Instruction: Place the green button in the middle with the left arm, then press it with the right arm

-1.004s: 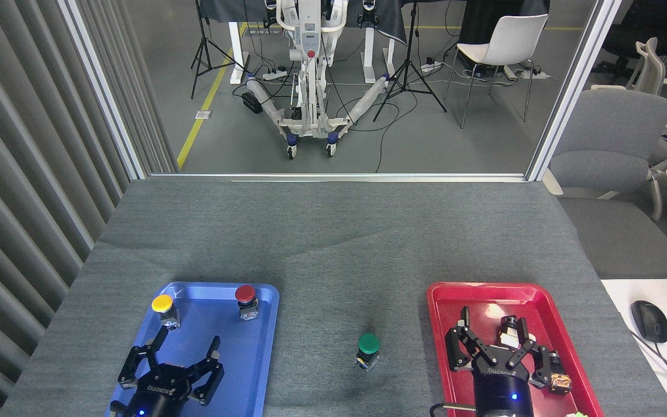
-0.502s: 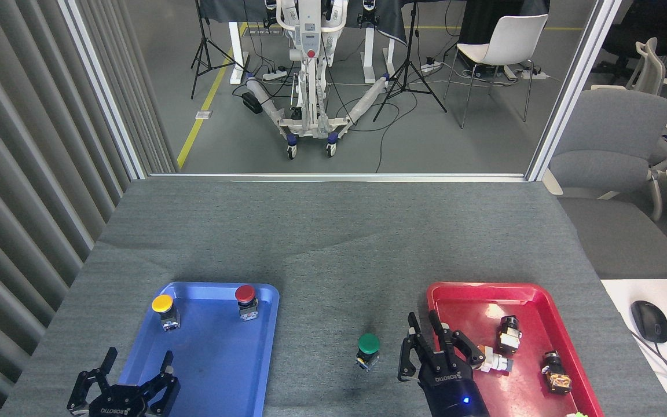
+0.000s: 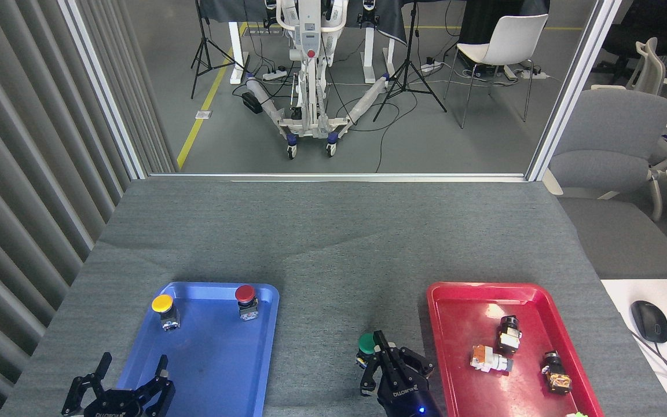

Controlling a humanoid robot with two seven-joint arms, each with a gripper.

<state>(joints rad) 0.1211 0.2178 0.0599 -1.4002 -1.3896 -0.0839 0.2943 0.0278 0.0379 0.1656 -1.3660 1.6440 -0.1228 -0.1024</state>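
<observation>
Head view, looking forward and down at a table covered in grey felt-like cloth (image 3: 333, 243), faintly creased. White lettering is printed on the round black wrist of each gripper, seen upside down and too small to read with certainty; a small blue light glows on the right wrist.

The green button (image 3: 367, 344) stands upright on the bare grey cloth near the front edge of the table, between the two trays. It has a round, domed, glossy green cap on a short grey-and-black switch body.

The right gripper (image 3: 381, 346), black with jointed fingers, is at the button: its fingers are drawn close together, and one fingertip (image 3: 377, 337) overlaps the right edge of the green cap. Whether it touches the cap cannot be told.

The left gripper (image 3: 131, 370) is at the front left corner of the blue tray (image 3: 217, 370), fingers spread apart, holding nothing.

The blue tray is smooth plastic with rounded corners. Along its far edge stand a yellow-capped button (image 3: 163, 307) and a red-capped button (image 3: 246, 297). The red tray (image 3: 461, 324), likewise glossy, holds at least four small parts (image 3: 507, 333).
</observation>
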